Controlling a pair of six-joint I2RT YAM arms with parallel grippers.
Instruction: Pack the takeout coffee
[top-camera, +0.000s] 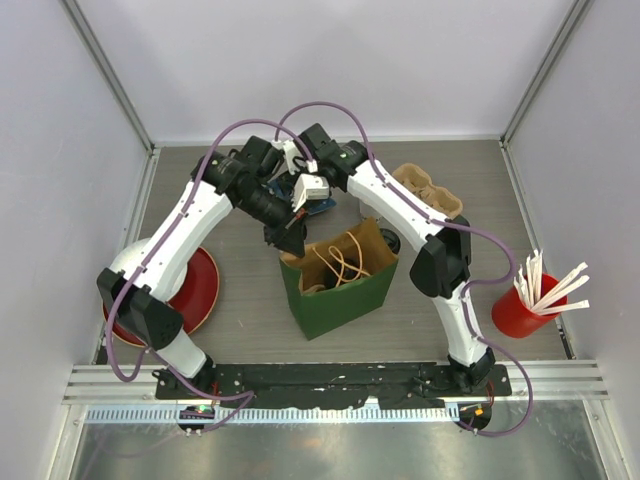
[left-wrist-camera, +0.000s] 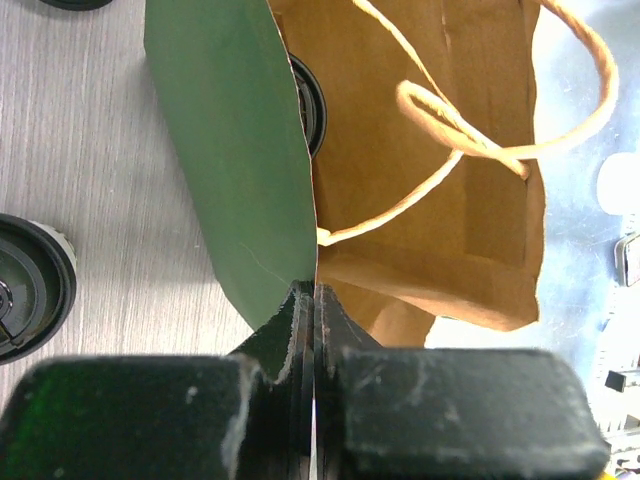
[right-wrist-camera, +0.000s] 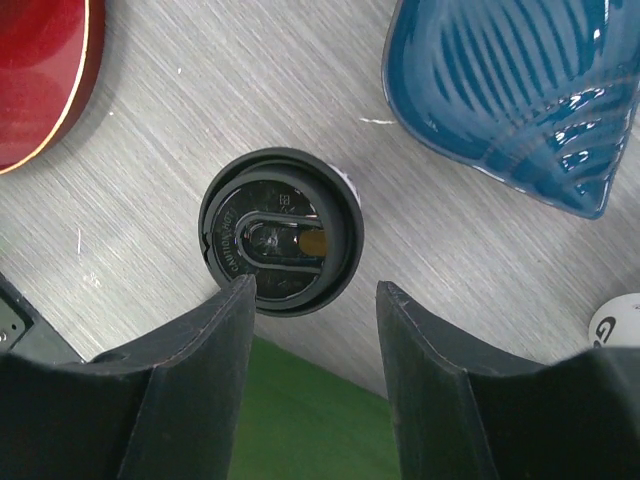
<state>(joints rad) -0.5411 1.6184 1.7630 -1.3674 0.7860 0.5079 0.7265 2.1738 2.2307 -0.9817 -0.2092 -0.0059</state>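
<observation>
My left pincer (left-wrist-camera: 313, 300) is clamped shut on the rim of the green paper bag (left-wrist-camera: 235, 150), mid-surface, to keep its mouth spread and steady for loading. My right pincer (right-wrist-camera: 315, 295) hangs with jaws apart, holding nothing, above the takeout coffee (right-wrist-camera: 281, 230), which stands just beside the bag on its far side. The blue dish (right-wrist-camera: 520, 90) and red plate (right-wrist-camera: 40, 70) flank the cup. The bag's twine handles (left-wrist-camera: 450, 130) droop across the opening and may snag a cup going in.

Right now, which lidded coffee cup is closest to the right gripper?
The coffee cup between the red plate and the blue dish: its black lid lies at the open right gripper's fingertips. The second cup, right of the green paper bag, stands clear.
</observation>
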